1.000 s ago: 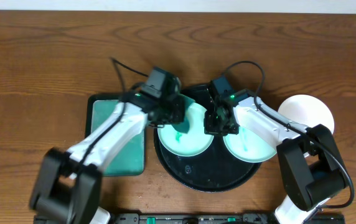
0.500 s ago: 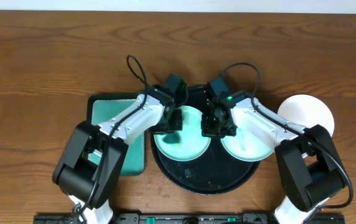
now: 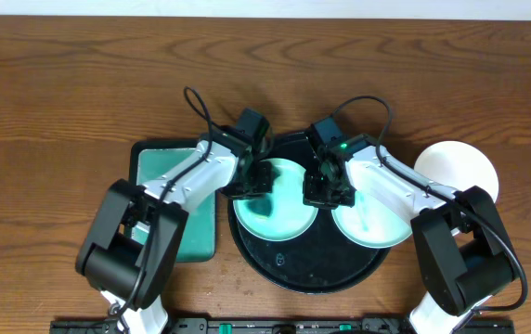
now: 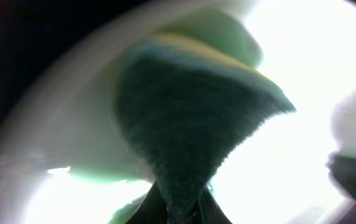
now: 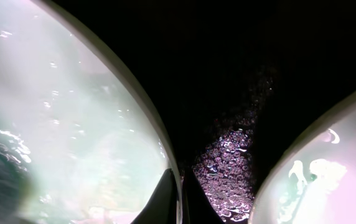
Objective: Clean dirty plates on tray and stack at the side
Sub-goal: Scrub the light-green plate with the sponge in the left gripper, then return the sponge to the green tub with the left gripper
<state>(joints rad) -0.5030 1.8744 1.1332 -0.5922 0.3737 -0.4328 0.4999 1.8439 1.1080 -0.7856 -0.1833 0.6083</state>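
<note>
The tray (image 3: 304,267) is carrying two plates side by side, the left plate (image 3: 282,218) with a teal smear and the right plate (image 3: 379,224) pale mint. A third plate (image 3: 460,167), white, is sitting alone on the table (image 3: 61,93) to the tray's right, making three plates in all. The left gripper (image 3: 258,178) is clamping a dark green sponge (image 4: 184,124) over the left plate, the right gripper (image 3: 326,190) is pinching that plate's right rim, and one teal pad (image 3: 154,165) is lying left of the tray.
</note>
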